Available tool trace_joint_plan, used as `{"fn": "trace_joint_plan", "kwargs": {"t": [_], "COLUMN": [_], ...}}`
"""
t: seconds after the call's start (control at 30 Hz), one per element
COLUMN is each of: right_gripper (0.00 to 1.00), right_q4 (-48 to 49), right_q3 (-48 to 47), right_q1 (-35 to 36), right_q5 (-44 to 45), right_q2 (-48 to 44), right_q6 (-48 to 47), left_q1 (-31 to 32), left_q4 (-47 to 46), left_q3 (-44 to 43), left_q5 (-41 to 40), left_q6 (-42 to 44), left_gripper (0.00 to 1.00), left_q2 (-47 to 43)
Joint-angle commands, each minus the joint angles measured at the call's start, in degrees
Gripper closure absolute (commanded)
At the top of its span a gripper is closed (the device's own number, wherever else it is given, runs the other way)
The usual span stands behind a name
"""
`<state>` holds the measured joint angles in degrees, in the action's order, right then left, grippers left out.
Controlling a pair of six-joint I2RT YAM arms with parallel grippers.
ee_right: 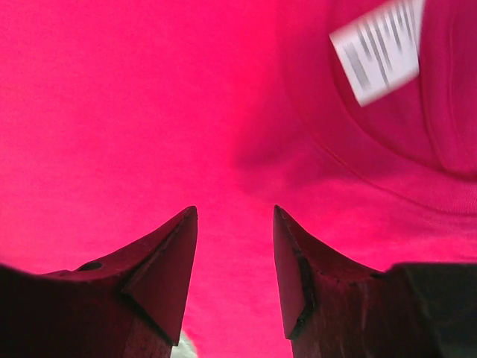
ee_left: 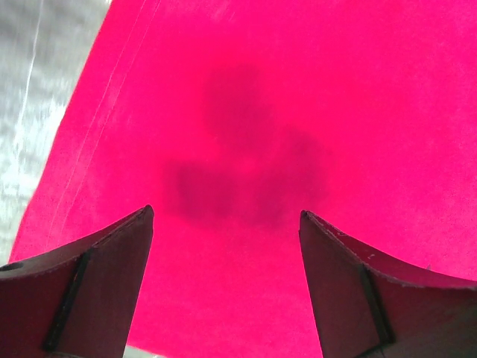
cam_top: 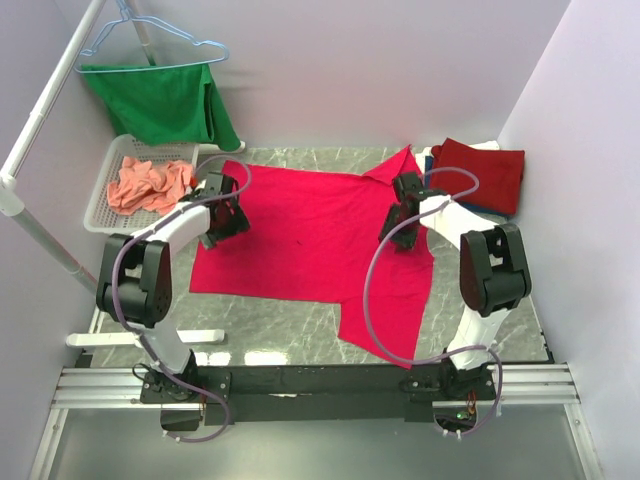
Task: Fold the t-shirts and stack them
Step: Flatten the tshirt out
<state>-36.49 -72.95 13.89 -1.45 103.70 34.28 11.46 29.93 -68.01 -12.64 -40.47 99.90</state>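
A bright pinkish-red t-shirt (cam_top: 310, 235) lies spread flat across the marble table, one sleeve hanging toward the near right. My left gripper (cam_top: 222, 210) hovers over the shirt's left edge, open, with only red cloth (ee_left: 246, 112) between its fingers (ee_left: 112, 268). Over the collar end at the right, my right gripper (cam_top: 402, 215) is closing; its view shows cloth (ee_right: 149, 97) and the white neck label (ee_right: 376, 48). A salmon-orange t-shirt (cam_top: 150, 185) sits crumpled in the white basket. Folded dark red (cam_top: 485, 170), blue and white t-shirts are stacked at the back right.
The white basket (cam_top: 100, 205) stands at the left edge. A green garment (cam_top: 165, 100) hangs on a blue hanger (cam_top: 150, 35) from a white rail (cam_top: 40, 120) at the back left. Walls close in on both sides.
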Motion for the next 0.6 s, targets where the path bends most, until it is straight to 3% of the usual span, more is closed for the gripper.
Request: {"fn": "trace_joint_plan", "kwargs": {"t": [0.0, 0.57], "right_gripper": [0.48, 0.5], "right_q4": [-0.51, -4.73], "right_q3": [3.25, 6.85], "right_q1": [1.22, 4.04], "right_q5": [1.37, 3.83], "right_q2": [-1.84, 1.5], "right_q6": [0.96, 1.4], "left_q1": [-0.04, 1.81], "left_q4": [0.82, 7.85], "left_q3": [3.49, 14.57], "left_q5": [0.78, -0.63], "left_q6": [-2.24, -9.63], "left_gripper": [0.16, 0.16], "left_q2": [-2.69, -3.65]}}
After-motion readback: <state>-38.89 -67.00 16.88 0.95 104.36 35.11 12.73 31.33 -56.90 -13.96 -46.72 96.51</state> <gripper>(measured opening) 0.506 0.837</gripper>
